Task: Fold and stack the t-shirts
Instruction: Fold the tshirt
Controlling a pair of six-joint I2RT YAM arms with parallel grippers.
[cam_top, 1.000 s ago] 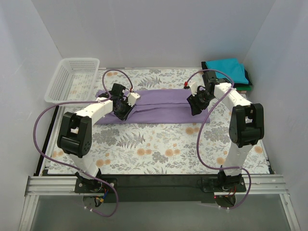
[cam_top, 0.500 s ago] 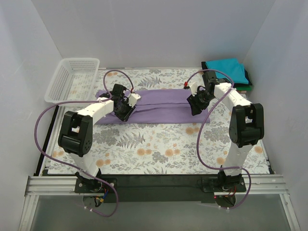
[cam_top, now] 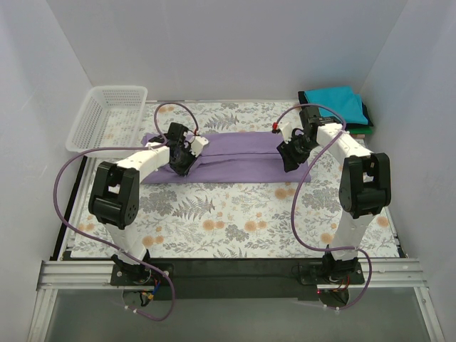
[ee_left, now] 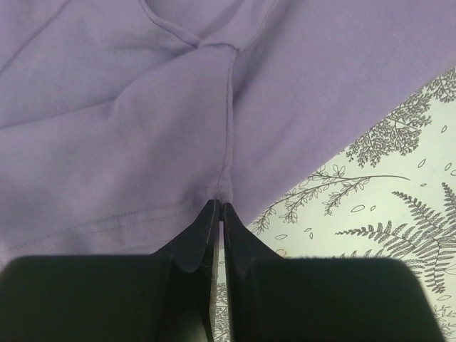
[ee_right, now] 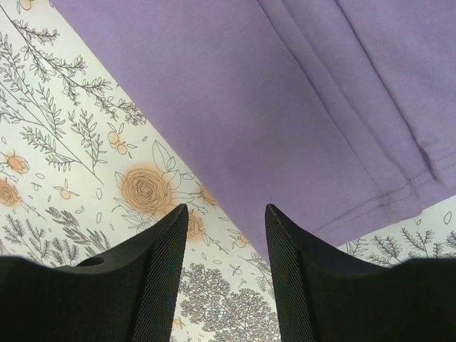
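Observation:
The large lavender t-shirt [cam_top: 239, 153] lies folded into a long strip across the back of the table. My left gripper [cam_top: 181, 161] is at its near left edge. In the left wrist view its jaws [ee_left: 220, 205] are shut, pinching the shirt's stitched hem [ee_left: 214, 128]. My right gripper [cam_top: 288, 159] is open over the shirt's near right edge. In the right wrist view its fingers [ee_right: 226, 214] straddle the border of lavender cloth [ee_right: 285, 107] and table cloth, holding nothing. A folded teal shirt [cam_top: 333, 101] tops a stack at the back right, with a dark green shirt [cam_top: 366, 116] under it.
A white mesh basket [cam_top: 107, 117] stands at the back left. The floral table cloth [cam_top: 228, 214] covers the table. White walls close in the left, back and right sides. Purple cables loop off both arms.
My left gripper has shifted slightly towards the back along the shirt's left end, and has just closed on the hem. The right gripper has barely moved and stays open.

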